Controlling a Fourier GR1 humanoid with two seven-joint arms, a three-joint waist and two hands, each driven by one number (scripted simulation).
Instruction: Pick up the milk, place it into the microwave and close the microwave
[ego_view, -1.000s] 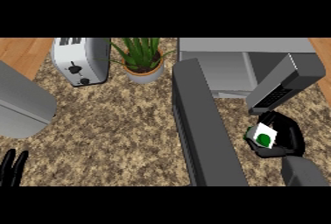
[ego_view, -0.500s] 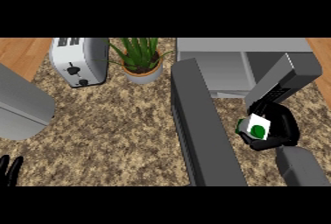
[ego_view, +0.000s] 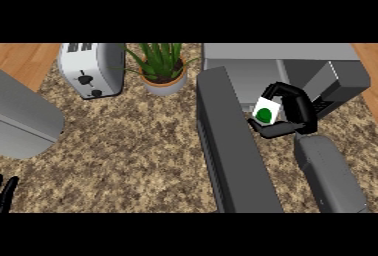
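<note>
The milk (ego_view: 266, 110) is a small white carton with a green round mark, held in the air in front of the microwave's open cavity. My right hand (ego_view: 290, 116) is curled round it, fingers over the top and thumb beneath. The microwave (ego_view: 280, 62) is a grey box at the back right, its cavity open toward me. Its dark door (ego_view: 232, 150) swings out toward me, left of the carton. Only the fingertips of my left hand (ego_view: 7, 193) show at the lower left edge, straight and resting.
A white toaster (ego_view: 90, 69) stands at the back left. Beside it is a potted green plant (ego_view: 164, 67). A grey rounded object (ego_view: 22, 120) lies at the left edge. The counter (ego_view: 125, 150) is speckled brown stone.
My right hand has carried the milk up and away from me, from beside the door's middle to the front of the microwave's cavity. The left hand has sunk lower at the edge.
</note>
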